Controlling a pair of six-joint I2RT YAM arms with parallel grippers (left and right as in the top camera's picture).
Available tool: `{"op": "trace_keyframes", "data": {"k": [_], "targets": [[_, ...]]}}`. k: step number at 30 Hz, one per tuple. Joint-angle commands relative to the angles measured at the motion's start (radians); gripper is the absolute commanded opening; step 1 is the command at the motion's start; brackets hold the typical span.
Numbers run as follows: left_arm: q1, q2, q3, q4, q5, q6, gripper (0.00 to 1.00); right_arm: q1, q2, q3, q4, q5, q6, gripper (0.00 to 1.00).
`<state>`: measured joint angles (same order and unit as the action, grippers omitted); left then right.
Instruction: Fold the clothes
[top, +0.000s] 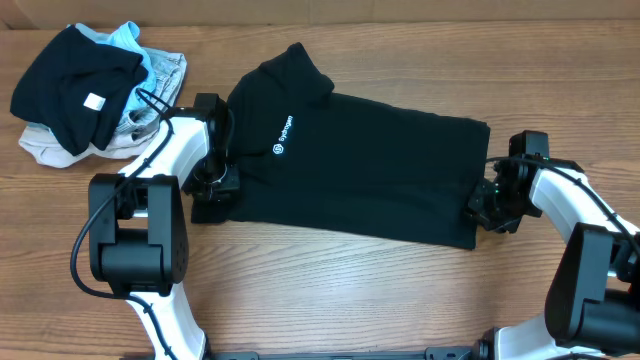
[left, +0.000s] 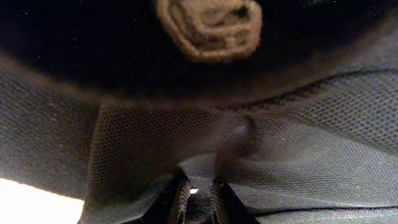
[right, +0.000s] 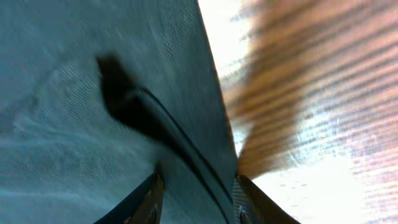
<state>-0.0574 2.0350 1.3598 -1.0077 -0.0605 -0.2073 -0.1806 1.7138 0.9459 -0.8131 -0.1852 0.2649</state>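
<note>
- Polo shirt (top: 370, 170): black, short-sleeved, laid flat lengthwise across the middle of the bench (top: 380, 290), with the collar (top: 290, 62) towards the far left and the hem at the right. The white chest logo (top: 283, 135) is turned up.
- Left gripper (top: 215, 182): set at the near left corner of the shirt, by the sleeve. In the wrist view the jaws are seen nearly closed, and mesh cloth is gathered into a pinch between them (left: 198, 186). The corner is judged to be held so that it can be carried over in a fold.
- Right gripper (top: 487, 210): set at the near right corner, on the hem. The fingers (right: 152, 199) are seen apart at their bases, with the cloth edge between them (blurred). Whether the cloth is actually clamped cannot be told.
- Both near corners are thus attended, which suits a lengthwise fold away from the robot.
- Open room: bare bench is seen along the near edge and to the right of the hem.
- Obstruction: a pile of other garments (top: 90, 90) is lying at the far left, just beside the left arm and near the collar. A leftward sweep is judged likely to snag it.
</note>
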Motion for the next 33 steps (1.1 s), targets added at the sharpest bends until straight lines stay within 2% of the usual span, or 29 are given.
{"op": "trace_keyframes", "data": {"k": [1,10,15,24,33], "targets": [[0.007,0.013,-0.026,0.023,-0.024,-0.006,0.18,0.003,-0.008,-0.005,0.009,0.0,-0.004,0.39],[0.007,0.013,-0.026,0.031,-0.024,-0.006,0.18,0.003,-0.008,-0.032,0.024,-0.029,-0.004,0.25],[0.008,0.013,-0.026,0.029,-0.024,-0.006,0.18,0.0,-0.011,-0.036,0.004,-0.026,-0.004,0.04],[0.008,0.013,-0.026,0.029,-0.024,-0.006,0.18,-0.007,-0.076,0.069,-0.183,-0.024,0.031,0.04],[0.008,0.013,-0.026,0.029,-0.024,-0.006,0.19,-0.007,-0.077,0.071,-0.253,0.027,0.085,0.04]]}}
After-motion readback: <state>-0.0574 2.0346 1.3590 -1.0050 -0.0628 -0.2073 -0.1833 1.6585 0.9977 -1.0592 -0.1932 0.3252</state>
